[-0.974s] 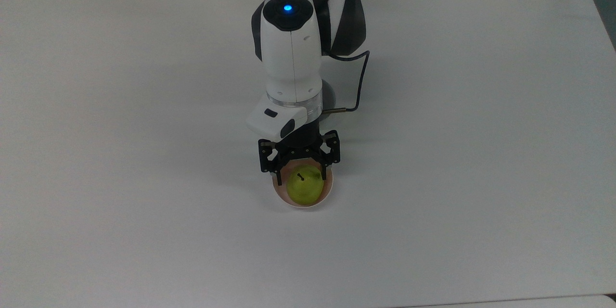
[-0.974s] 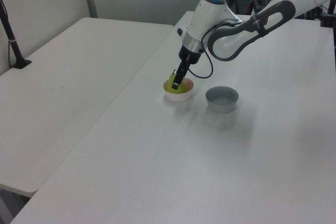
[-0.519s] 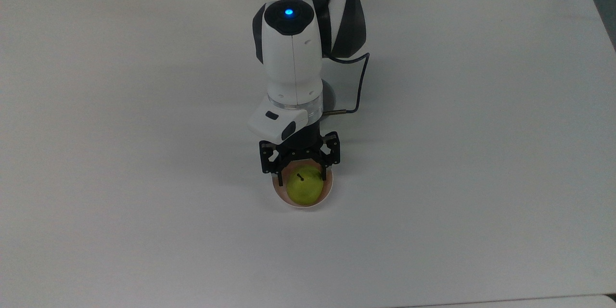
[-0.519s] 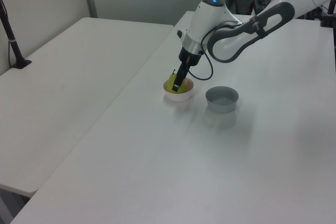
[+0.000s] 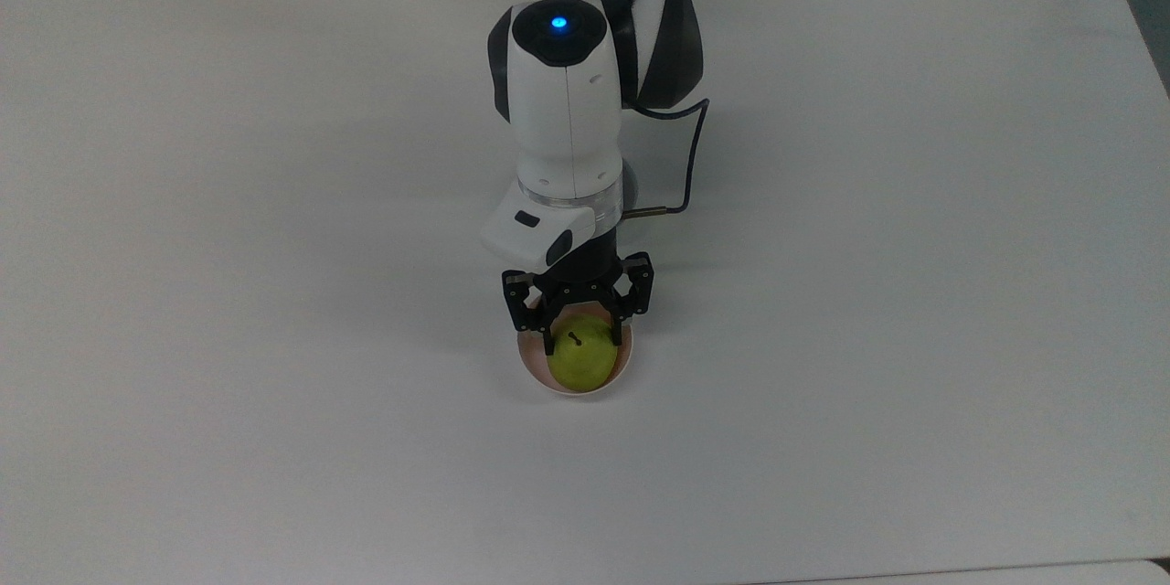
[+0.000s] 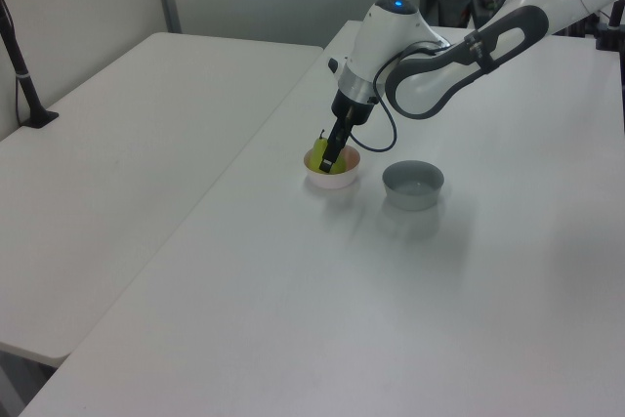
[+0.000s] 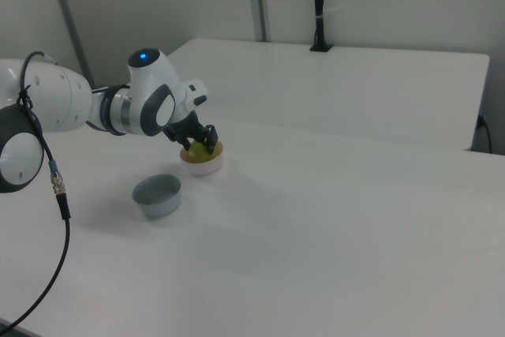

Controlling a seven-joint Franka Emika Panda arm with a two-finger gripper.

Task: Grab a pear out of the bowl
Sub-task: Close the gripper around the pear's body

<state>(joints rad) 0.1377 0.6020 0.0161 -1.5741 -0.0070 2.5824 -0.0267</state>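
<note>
Gripper (image 5: 581, 340): fingers spread apart, straddling the pear's top, not yet clenched. Pear (image 5: 579, 361): between the fingers, seated in the pink bowl (image 5: 535, 375). Risk: round fruit slipping sideways on closing, or fingertips catching the rim and dragging the bowl.

White table (image 5: 274, 201), plain matte top. On it: one pale pink bowl (image 5: 530, 370), seated toward the middle of the surface, well in from every edge; one grey-blue bowl (image 6: 412, 186), of like size, standing just beside the pink one and apart from it. A second white table (image 6: 117, 144) adjoins along one long edge.
</note>
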